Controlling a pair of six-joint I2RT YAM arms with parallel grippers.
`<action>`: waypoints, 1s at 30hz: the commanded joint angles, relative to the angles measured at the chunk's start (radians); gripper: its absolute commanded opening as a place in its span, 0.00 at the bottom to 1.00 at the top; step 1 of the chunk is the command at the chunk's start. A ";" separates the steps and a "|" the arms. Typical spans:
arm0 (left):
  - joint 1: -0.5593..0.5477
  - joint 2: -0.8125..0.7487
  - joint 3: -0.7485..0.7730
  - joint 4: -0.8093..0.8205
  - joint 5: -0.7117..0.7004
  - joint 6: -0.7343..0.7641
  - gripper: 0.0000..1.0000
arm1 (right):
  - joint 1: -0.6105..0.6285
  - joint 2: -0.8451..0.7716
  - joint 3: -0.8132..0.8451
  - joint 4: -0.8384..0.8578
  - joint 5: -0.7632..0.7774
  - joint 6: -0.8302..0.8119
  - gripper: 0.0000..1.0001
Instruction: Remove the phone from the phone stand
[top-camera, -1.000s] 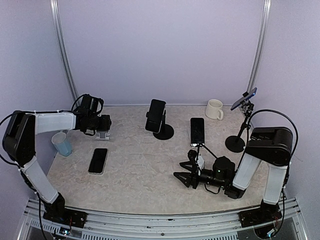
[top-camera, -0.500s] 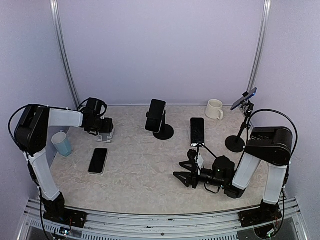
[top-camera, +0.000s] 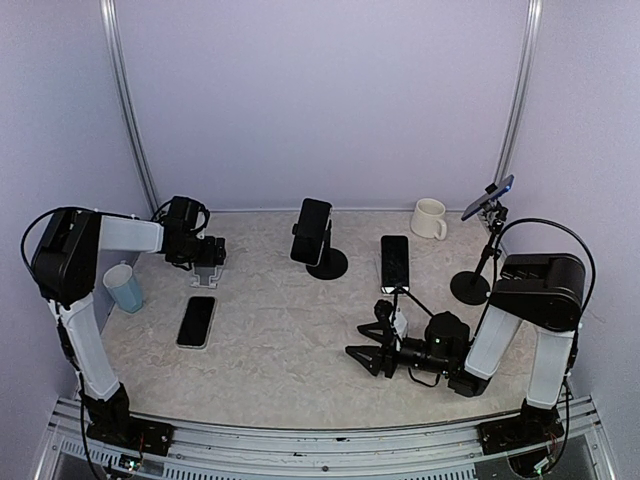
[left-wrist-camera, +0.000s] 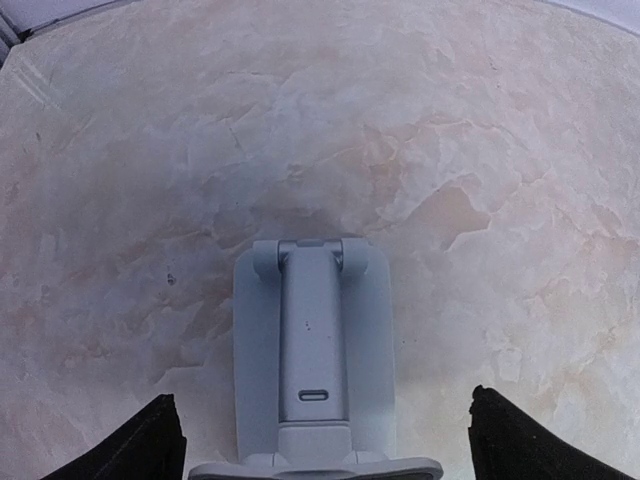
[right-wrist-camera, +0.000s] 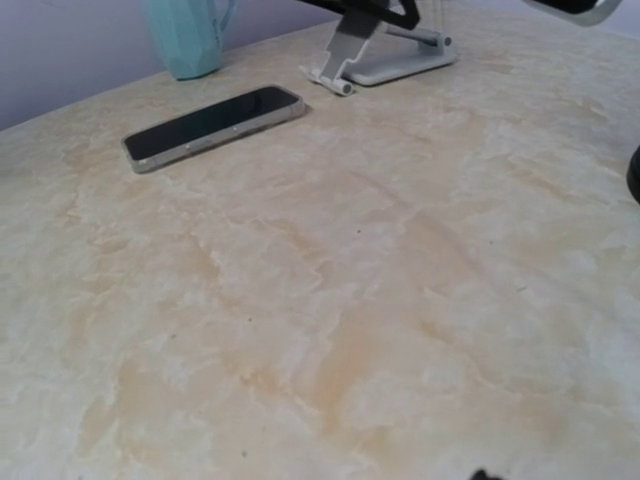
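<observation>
A grey folding phone stand (top-camera: 207, 267) (left-wrist-camera: 312, 370) sits at the table's back left with nothing on it. My left gripper (top-camera: 211, 252) (left-wrist-camera: 320, 445) hovers over it, open, its black fingertips (left-wrist-camera: 150, 445) wide apart on either side of the stand without touching it. A black phone (top-camera: 196, 321) (right-wrist-camera: 213, 125) lies flat on the table just in front of the stand (right-wrist-camera: 380, 55). My right gripper (top-camera: 358, 358) rests low at the front right, open and holding nothing; only one sliver of a fingertip (right-wrist-camera: 485, 474) shows in its wrist view.
A blue cup (top-camera: 124, 287) (right-wrist-camera: 190, 35) stands left of the stand. A second phone (top-camera: 312, 232) sits on a black round-based stand at the centre back. A third phone (top-camera: 395, 262) rides a low stand, another tops a tall stand (top-camera: 488, 198), and a white mug (top-camera: 430, 218) is at the back right.
My left gripper has moved down over the grey stand, and its jaws have spread much wider. The right arm has barely moved.
</observation>
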 joint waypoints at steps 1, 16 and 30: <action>0.006 -0.032 0.014 -0.014 0.015 -0.014 0.99 | -0.008 0.010 0.015 0.016 -0.041 -0.008 0.66; -0.295 -0.307 0.024 0.032 0.032 -0.065 0.99 | -0.038 -0.018 0.065 -0.067 -0.074 0.043 0.70; -0.493 -0.145 0.091 0.060 0.004 -0.120 0.99 | -0.099 0.022 0.067 -0.009 -0.109 0.107 0.69</action>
